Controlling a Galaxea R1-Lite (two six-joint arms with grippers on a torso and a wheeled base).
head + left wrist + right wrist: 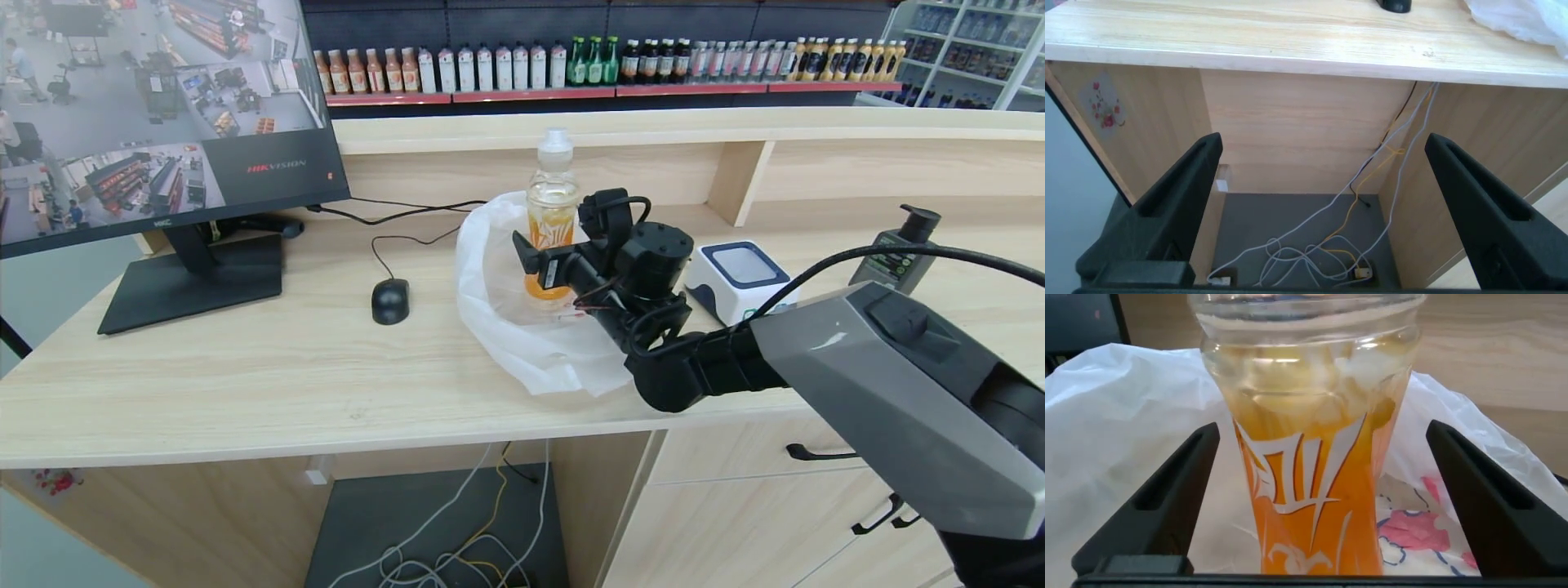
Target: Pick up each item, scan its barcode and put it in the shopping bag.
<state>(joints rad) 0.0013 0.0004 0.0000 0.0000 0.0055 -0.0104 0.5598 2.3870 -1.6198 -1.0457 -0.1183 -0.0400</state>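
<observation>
The right gripper [1315, 445] is seen with its two black fingers [1180, 490] spread wide, one on each side of a clear drink bottle [553, 192], and a gap is left between each finger and the bottle's wall, so nothing is pinched. The bottle stands upright, with a white cap, pale liquid in its upper part and an orange label with white markings lower down. It is surrounded by the crumpled white shopping bag [490, 282], which lies open on the light wooden counter [245, 367]; whether the bottle's base rests on the bag cannot be told, as it is hidden by the gripper. Just beside the bag, on the robot's right, a small white barcode scanner [739, 273] is placed, and farther right a dark pump bottle [898, 253] stands. On the robot's left of the bag a black mouse [390, 300] and a large monitor [147, 114] are set. The left gripper [1324, 147] is seen low, in front of the counter's edge, its fingers likewise spread apart with nothing between them, and loose cables [1323, 245] are seen under the counter beyond it.
</observation>
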